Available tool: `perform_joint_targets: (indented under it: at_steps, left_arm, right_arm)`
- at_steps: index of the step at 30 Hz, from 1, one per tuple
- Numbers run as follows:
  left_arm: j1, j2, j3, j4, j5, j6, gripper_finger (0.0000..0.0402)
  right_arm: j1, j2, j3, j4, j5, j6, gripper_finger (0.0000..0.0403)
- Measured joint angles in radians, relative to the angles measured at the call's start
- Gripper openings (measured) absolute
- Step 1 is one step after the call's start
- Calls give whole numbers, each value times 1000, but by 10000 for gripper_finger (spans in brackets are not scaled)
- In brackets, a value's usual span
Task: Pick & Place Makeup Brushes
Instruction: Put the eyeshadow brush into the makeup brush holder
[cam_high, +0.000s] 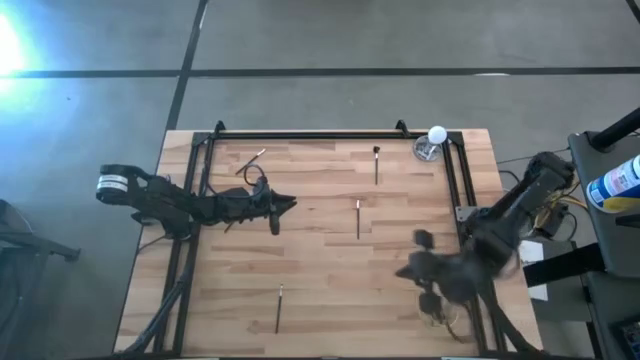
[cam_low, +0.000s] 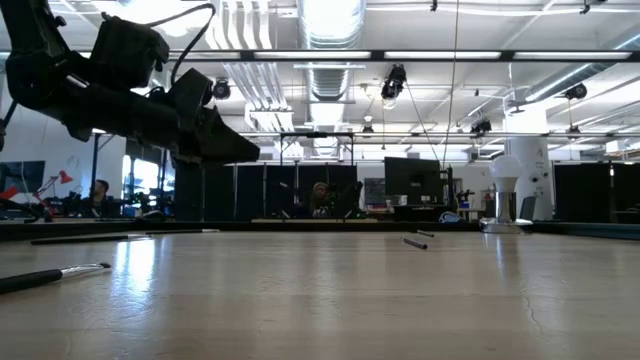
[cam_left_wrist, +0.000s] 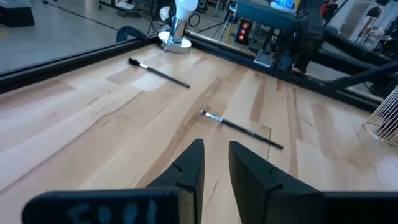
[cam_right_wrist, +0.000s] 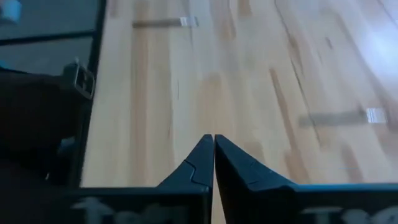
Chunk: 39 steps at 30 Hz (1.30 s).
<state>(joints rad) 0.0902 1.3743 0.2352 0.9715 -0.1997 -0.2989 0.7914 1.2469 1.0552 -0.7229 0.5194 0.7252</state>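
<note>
Right tool (cam_right_wrist: 213, 144) pressed shut and empty, blurred from above; left tool (cam_left_wrist: 216, 154) parted, empty, over brushes (cam_left_wrist: 241, 129).

Table (cam_high: 320, 260): pale wood planks w/ darker grain streaks, black frame (cam_high: 330, 134) round it. Makeup brushes (cam_left_wrist: 241, 129): dark handles, silvery ferrules. Both arms black; left gripper (cam_left_wrist: 214, 168) & right gripper (cam_right_wrist: 213, 163) black too. White bulb-shaped thing (cam_high: 437, 134) on a silvery base. Floor (cam_high: 400, 40): grey w/ dark lines.

Open tabletop (cam_high: 320, 270) — scattered brushes (cam_high: 358, 218)
</note>
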Motion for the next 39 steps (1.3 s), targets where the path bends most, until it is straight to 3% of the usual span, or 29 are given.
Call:
perform_joint_targets:
  at_steps: [5, 10, 13, 19, 23, 27, 33, 39]
  left_arm:
    - [0, 0, 0, -19, -29, 2, 66]
    - [9, -2, 14, -84, -88, -55, 65]
    - [37, -22, 64, -286, -92, -160, 56]
    - [73, -93, 246, -915, -151, -262, 15]
    - [106, -130, 358, -1290, -153, -314, 2]
    - [154, -146, 418, -1536, -90, -344, 1]
    - [227, -148, 416, -1654, 5, -386, 5]
    - [280, -148, 399, -1645, 29, -375, 60]
  right_arm:
    - [-231, -101, -250, 478, -177, -375, 8]
    - [-441, -111, -459, 964, -361, -627, 8]
    - [-551, -80, -551, 1182, -431, -695, 8]
    - [-702, 25, -664, 1520, -534, -702, 8]
    - [-724, 94, -701, 1652, -606, -713, 8]
    - [-725, 151, -719, 1736, -607, -732, 8]
    - [-728, 198, -684, 1784, -648, -748, 8]
    - [-727, 224, -649, 1777, -689, -759, 8]
